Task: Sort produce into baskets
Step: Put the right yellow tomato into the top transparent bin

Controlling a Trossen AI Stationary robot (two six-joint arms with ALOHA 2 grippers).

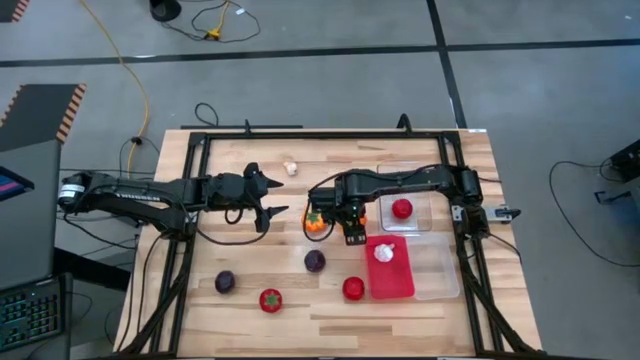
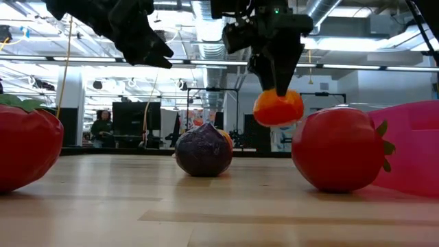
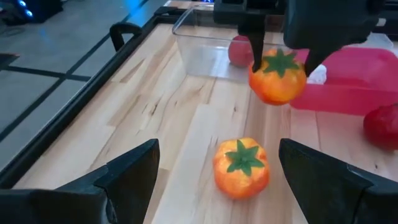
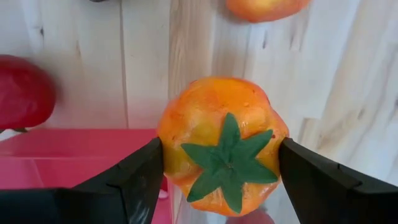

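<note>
Right gripper [image 4: 217,168] pinches an orange piece [image 4: 221,143], lifted off the table; next it needs a clear basket [image 1: 425,215]. Left gripper [image 3: 214,180] hovers spread.

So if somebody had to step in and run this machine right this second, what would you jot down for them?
Right claw: shut on an orange toy fruit with a green top, lifted off the wooden table.
Left claw: open, empty, hovering over a second orange toy fruit lying on the table.
Done: a white garlic bulb in the solid red tray; a red round piece in the clear plastic tray.
Left: two dark purple balls, two red round pieces, another garlic bulb, both orange fruits.
</note>
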